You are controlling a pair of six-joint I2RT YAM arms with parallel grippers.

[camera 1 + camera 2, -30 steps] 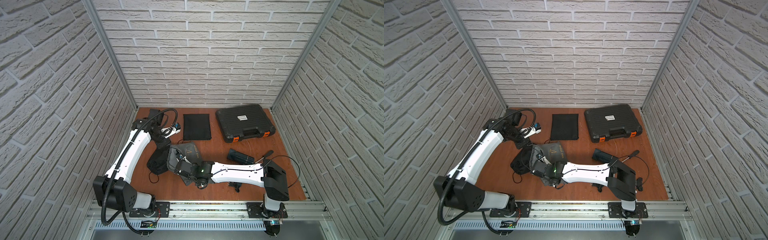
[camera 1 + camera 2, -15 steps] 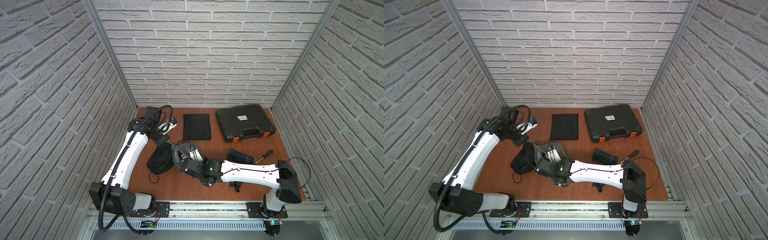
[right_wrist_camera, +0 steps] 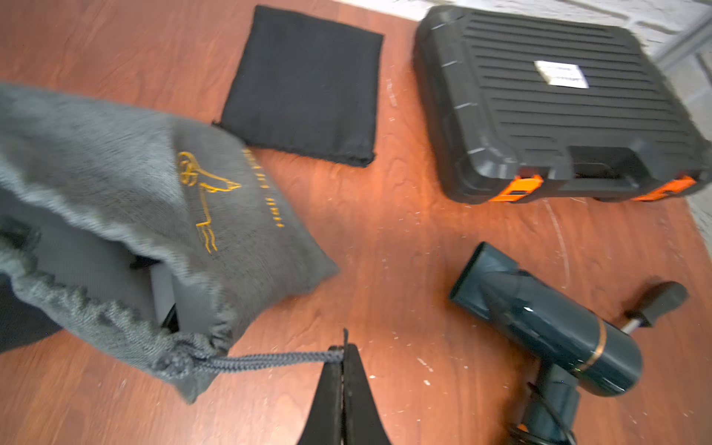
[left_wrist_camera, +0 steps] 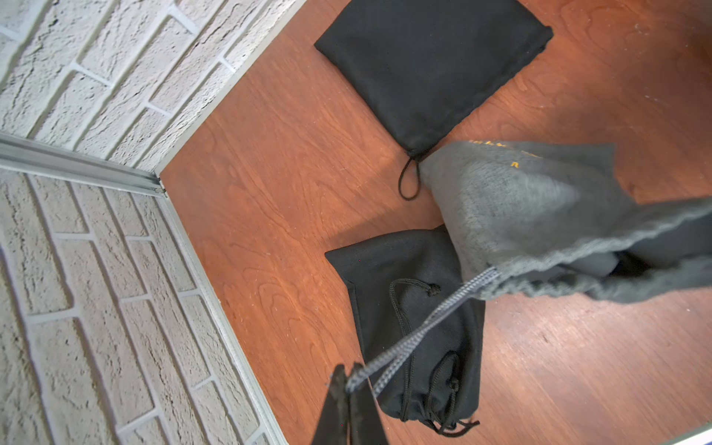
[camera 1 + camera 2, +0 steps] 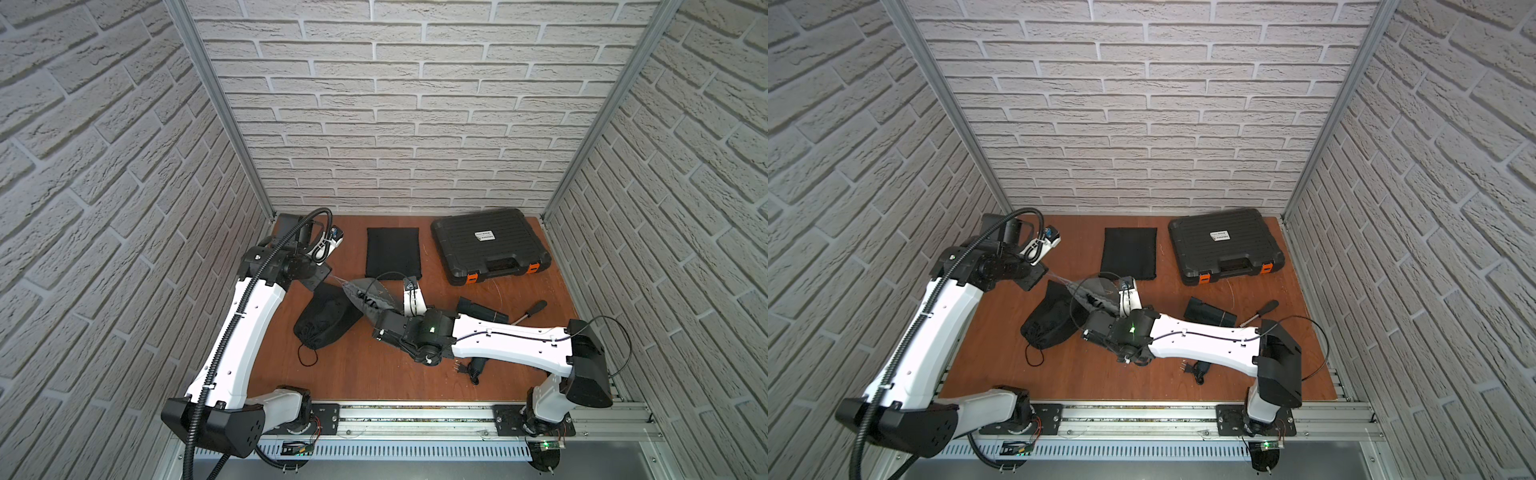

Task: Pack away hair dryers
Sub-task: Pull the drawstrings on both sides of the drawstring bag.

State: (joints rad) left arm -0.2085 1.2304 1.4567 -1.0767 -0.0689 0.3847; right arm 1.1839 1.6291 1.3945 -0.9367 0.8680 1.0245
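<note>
Table [image 5: 374, 374] is brown wood with brick walls round it. Ribbed hard case [image 5: 490, 249] sits closed at the far right, orange latches shut, out of the way. Flat black pouch [image 5: 392, 251] lies empty beside it, likely waiting for the next dryer. Bulging black pouch [image 5: 324, 320] lies near the left arm with its mouth cinched; it probably has a dryer inside, though the contents are hidden.

Grey pouch [image 3: 115, 173] with a gold logo is strung between both arms, partly over the bulging black pouch. Something dark and boxy shows in its mouth, so probably a dryer is in there. The mouth is gathered but not fully closed.

Teal hair dryer [image 3: 547, 319] lies loose on the table near the right arm, unpacked, cord at its handle. No white dryer is visible.

Left gripper [image 4: 348, 379] is clamped tight on a drawstring loop [image 4: 424, 327]. Right gripper [image 3: 343, 352] is pinched fully on the opposite drawstring loop [image 3: 262, 360]. Both cords run taut. Pulling them apart seems meant to cinch the mouth.

Screwdriver [image 5: 530, 311] lies just past the teal hair dryer, unrelated.
</note>
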